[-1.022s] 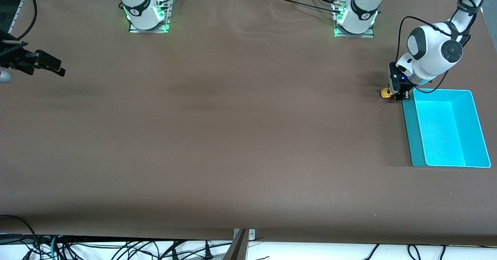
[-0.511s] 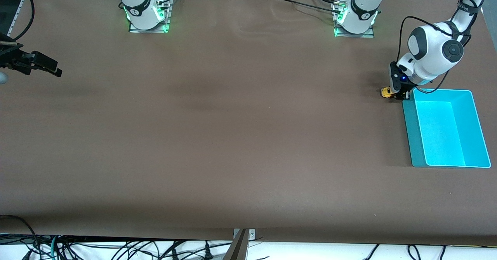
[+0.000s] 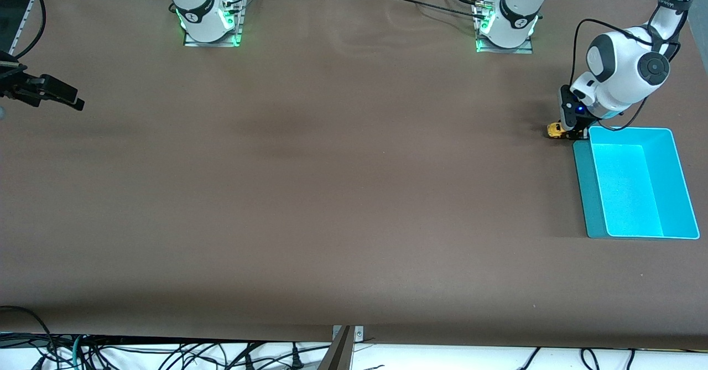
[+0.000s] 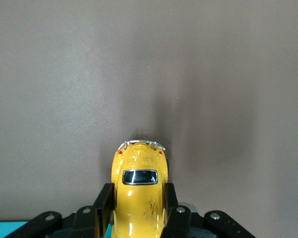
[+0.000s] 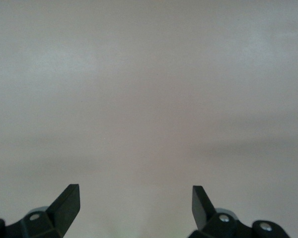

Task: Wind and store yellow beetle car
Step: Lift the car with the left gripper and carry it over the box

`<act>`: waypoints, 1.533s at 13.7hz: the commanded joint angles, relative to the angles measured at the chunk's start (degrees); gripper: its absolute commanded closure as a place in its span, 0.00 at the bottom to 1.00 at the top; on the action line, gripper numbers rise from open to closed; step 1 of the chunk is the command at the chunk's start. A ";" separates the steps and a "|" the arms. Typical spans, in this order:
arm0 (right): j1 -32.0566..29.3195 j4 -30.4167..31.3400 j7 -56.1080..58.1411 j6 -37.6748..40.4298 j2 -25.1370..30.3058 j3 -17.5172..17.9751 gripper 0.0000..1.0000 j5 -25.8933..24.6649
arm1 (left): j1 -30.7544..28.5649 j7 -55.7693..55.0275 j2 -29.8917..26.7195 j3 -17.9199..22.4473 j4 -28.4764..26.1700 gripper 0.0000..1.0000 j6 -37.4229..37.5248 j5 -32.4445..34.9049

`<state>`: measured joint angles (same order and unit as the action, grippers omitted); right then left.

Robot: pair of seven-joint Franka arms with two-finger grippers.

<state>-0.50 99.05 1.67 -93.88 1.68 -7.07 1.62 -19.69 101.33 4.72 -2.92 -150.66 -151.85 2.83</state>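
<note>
Yellow beetle car [image 4: 140,191], no readable markings, clamped in left end effector [image 4: 139,208].

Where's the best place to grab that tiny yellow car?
Probably across its flat sides, coming down from above. The left gripper already pinches the yellow beetle car that way: the rounded roof would slip, while the sides give its fingers parallel faces.

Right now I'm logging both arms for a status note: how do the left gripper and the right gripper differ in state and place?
The left gripper has its jaws shut on the yellow beetle car; the right gripper has its jaws open with nothing between them. The left gripper is low beside the turquoise bin at the left arm's end of the table; the right gripper waits at the right arm's end. Both have black fingers.
</note>
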 commanded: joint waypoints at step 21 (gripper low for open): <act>-0.03 -0.08 -0.26 0.81 -0.27 -1.19 0.00 0.57 | -12.21 15.82 11.35 -5.61 38.60 0.57 29.08 -1.42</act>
<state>-0.56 99.05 1.67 -93.79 1.13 -8.07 1.64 -31.55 114.89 12.28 -8.08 -115.30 -121.72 0.33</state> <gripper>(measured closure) 0.000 0.546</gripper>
